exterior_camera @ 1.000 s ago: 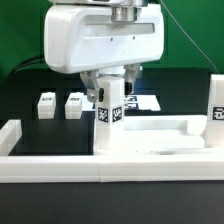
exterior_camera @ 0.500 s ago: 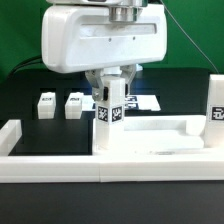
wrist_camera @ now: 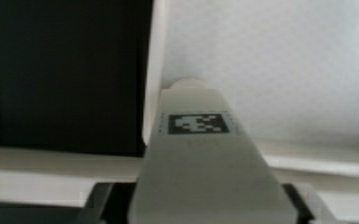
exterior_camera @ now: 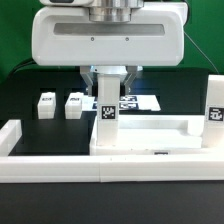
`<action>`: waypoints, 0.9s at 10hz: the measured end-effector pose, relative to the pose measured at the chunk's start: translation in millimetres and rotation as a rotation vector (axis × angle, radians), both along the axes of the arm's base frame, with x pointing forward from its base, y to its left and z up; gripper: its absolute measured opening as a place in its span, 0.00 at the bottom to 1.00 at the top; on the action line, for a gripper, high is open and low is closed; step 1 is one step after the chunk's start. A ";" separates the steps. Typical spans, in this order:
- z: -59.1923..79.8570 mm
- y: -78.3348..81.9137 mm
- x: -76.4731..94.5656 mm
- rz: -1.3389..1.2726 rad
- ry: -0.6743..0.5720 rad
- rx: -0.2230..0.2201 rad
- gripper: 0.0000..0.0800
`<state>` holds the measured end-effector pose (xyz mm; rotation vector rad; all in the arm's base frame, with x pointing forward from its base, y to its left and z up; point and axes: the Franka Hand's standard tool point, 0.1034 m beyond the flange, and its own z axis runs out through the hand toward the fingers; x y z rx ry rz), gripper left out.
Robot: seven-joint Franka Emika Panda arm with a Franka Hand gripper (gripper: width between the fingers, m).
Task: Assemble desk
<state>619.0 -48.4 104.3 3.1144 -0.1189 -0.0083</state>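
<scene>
While the pincer (exterior_camera: 107, 92) holds a square leg (exterior_camera: 106, 112) upright at a corner of the tabletop panel (exterior_camera: 160, 138), leg-fitting looks like the step in hand.

Exterior view: the jaws are narrow, clamped on the leg's upper sides. Its foot meets the panel's corner on the exterior view's left, and a second upright leg (exterior_camera: 215, 112) stands at the right end. A loose leg (exterior_camera: 45, 105) and a neighbouring leg (exterior_camera: 73, 104) wait on the black desk (exterior_camera: 25, 85). The next move probably calls for seating the leg straight, then letting go. The panel's rim hides the joint, so I cannot tell whether the leg is seated. Wrist view: blurred, showing the leg (wrist_camera: 202, 165) and its tag (wrist_camera: 199, 123), with dark fingers (wrist_camera: 117, 200) flanking it.
</scene>
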 end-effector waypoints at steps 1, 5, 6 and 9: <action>0.6 0.4 0.8 -0.069 -0.005 -0.004 0.36; 2.1 -7.1 0.9 -0.287 -0.014 -0.010 0.36; 0.4 -11.0 -2.2 -0.364 -0.021 -0.013 0.36; -1.5 -17.7 -10.0 -0.547 -0.008 0.009 0.38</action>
